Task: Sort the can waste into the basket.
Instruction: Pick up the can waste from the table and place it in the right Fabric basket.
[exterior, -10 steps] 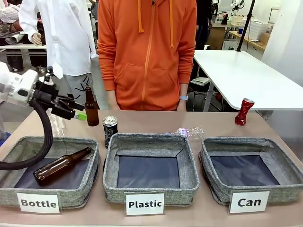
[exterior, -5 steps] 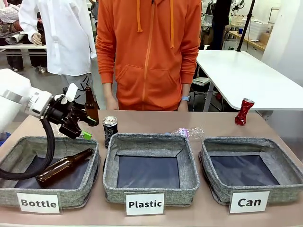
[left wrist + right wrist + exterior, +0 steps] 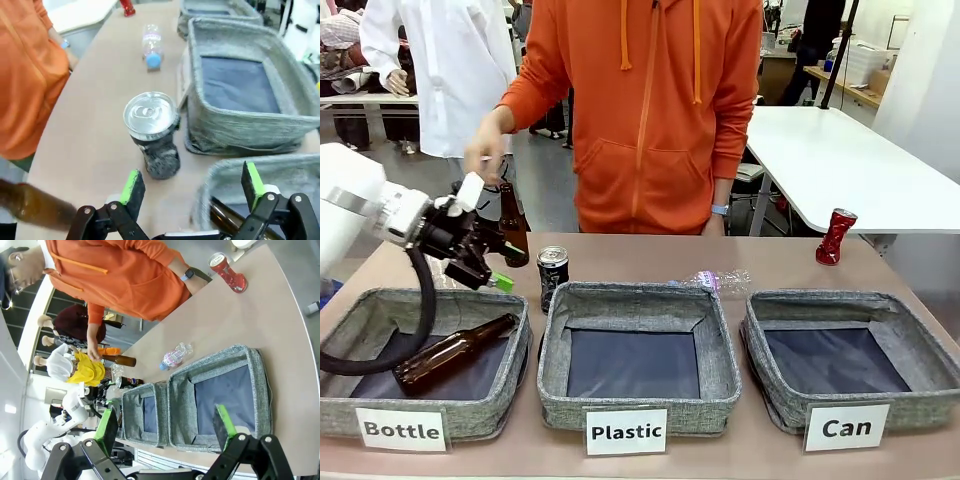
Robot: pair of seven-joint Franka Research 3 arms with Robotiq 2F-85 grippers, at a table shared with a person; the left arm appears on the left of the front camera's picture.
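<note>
Holding a brown glass bottle (image 3: 450, 350) on its side, the grey woven fabric "Bottle" basket (image 3: 470, 418) fronts the tabletop (image 3: 770, 262) alongside the matching "Can" basket (image 3: 778, 402). Left fingers (image 3: 133, 185) gape beside the upright black metal can (image 3: 552, 275); right fingers (image 3: 224, 422) gape too. Crushed red can (image 3: 836, 236) stands farthest.

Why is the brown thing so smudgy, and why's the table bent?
Left wrist view: the brown bottle is blurred, probably from movement; the black can looks sharper, its top glinting. Right wrist view: the wide lens curves the table edge.
</note>
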